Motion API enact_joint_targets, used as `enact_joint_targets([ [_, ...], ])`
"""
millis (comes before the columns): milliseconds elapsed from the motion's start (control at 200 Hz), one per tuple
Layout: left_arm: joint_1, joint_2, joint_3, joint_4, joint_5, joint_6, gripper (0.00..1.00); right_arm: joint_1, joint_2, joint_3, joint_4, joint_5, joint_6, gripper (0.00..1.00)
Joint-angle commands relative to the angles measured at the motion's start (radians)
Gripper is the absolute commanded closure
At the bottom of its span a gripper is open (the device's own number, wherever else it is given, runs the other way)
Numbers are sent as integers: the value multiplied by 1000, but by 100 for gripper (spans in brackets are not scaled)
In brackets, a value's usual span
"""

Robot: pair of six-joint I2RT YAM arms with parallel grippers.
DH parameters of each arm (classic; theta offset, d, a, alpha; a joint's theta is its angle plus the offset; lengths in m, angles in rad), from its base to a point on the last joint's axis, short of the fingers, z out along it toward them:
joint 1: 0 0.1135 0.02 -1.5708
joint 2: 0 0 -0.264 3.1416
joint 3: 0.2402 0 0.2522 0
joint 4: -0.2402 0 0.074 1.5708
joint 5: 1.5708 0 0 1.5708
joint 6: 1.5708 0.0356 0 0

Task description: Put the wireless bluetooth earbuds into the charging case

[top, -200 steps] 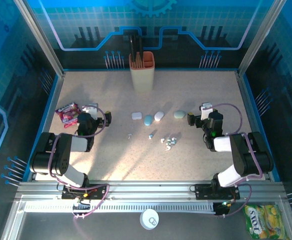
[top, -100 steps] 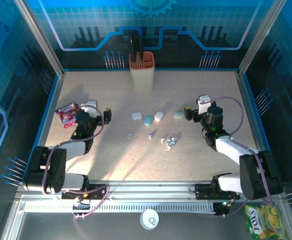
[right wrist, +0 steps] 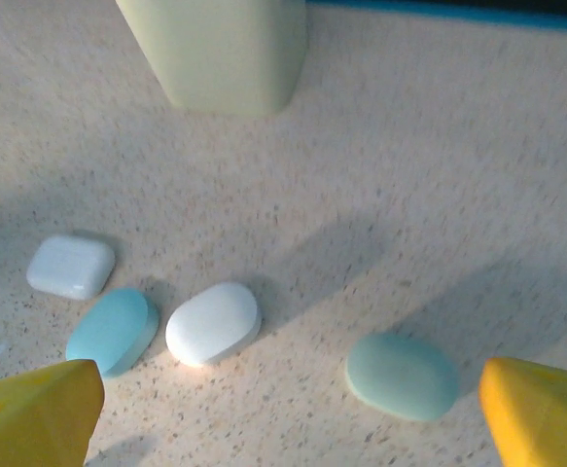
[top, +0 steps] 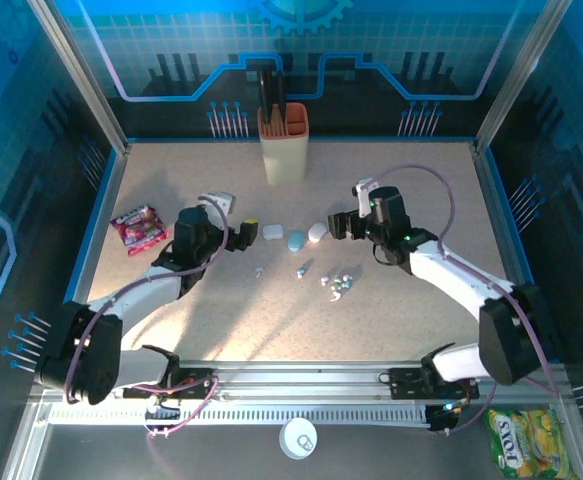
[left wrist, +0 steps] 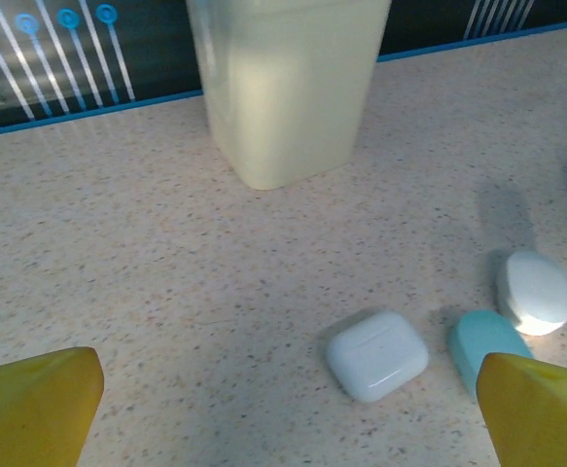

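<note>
right end effector point(right wrist: 285, 416) spread wide | counter point(right wrist: 429, 185): square white case point(right wrist: 71, 266), teal case point(right wrist: 113, 330), oval white case point(right wrist: 213, 323), pale-green case point(right wrist: 403, 376) | cream holder point(right wrist: 220, 49) behind

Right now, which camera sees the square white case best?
The left wrist view: the square white case is big and close, lid seam visible. The right wrist view shows it smaller, at the left; the top view, a tiny dot.

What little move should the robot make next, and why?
Probably lower the right gripper further left, toward the teal case. Its jaws stand open and empty, the case lies closed just ahead of it, and the earbuds sit loose on the table, so a case likely needs holding and opening first.
</note>
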Motion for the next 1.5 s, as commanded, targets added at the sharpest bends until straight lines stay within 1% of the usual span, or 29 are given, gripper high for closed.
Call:
enact_joint_targets([
  [0, -19, 31, 32, -29, 60, -19, 1, 51, 78, 67, -130, 38, 141, 0],
  [90, -37, 65, 56, -28, 64, -38, 1, 77, 132, 105, -150, 53, 166, 0],
  [205, -49, 133, 114, -71, 56, -30, 1, 84, 164, 119, -133, 15, 183, 0],
  [290, -49, 203, 221, -224, 29, -27, 1, 86, 172, 117, -127, -1, 190, 0],
  [340, -49, 248, 294, -313, -17, -49, 1, 86, 172, 116, -129, -2, 190, 0],
  [420, -50, 324, 418, -477, -82, -140, 1, 86, 170, 110, -130, 3, 189, 0],
  [535, -60, 429, 579, -688, -107, -319, 1, 86, 166, 105, -141, 11, 189, 0],
  [650, -93, 508, 685, -814, -154, -444, 1, 86, 160, 102, -139, 5, 189, 0],
  [715, -93, 535, 717, -852, -152, -560, 1, 86, 159, 99, -131, -5, 185, 0],
  [840, -95, 549, 719, -857, -130, -795, 1, 87, 162, 101, -127, -23, 173, 0],
  [940, -97, 525, 686, -836, -153, -878, 1, 89, 167, 105, -113, -52, 153, 0],
  [1025, -93, 491, 650, -810, -184, -904, 1, 96, 203, 163, -163, -64, 141, 0],
  [1180, -65, 458, 625, -833, -201, -890, 1, 169, 306, 303, -287, 87, 112, 0],
  [1231, -54, 441, 605, -828, -203, -890, 1, 189, 346, 355, -323, 114, 97, 0],
  [1291, -45, 418, 577, -821, -212, -891, 1, 213, 395, 412, -356, 151, 104, 6],
  [1396, -33, 384, 540, -821, -237, -881, 1, 251, 498, 536, -442, 217, 146, 24],
  [1451, -26, 369, 524, -822, -251, -875, 1, 272, 540, 586, -480, 240, 162, 27],
  [1496, -23, 357, 512, -821, -266, -869, 1, 290, 574, 621, -495, 276, 205, 32],
])
